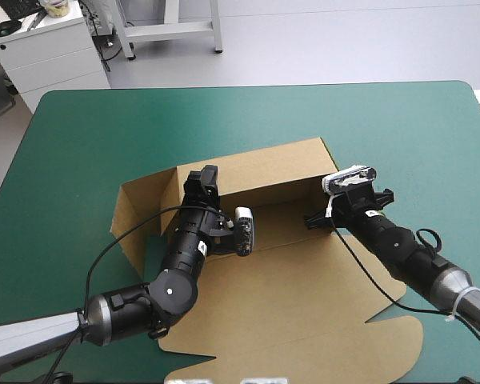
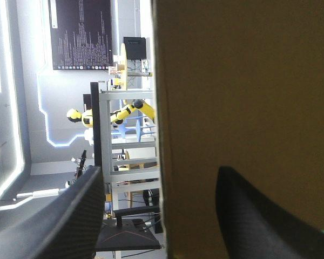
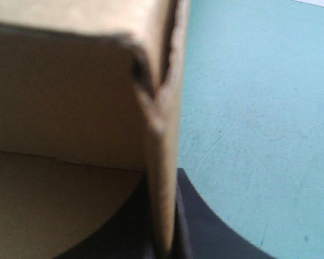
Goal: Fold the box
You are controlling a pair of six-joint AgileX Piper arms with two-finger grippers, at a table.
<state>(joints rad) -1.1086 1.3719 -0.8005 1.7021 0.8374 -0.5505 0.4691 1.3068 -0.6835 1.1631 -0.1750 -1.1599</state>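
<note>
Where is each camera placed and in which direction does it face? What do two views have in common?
High view: above and behind the robot, facing forward and down at the table and the box; left arm and right arm show.
Left wrist view: to the right of the left wrist, facing level along the open left gripper at a raised box wall.
Right wrist view: above the right wrist, facing along the right gripper, shut on a wall's edge.
Shared: both wrist views show the box's board close up.
</note>
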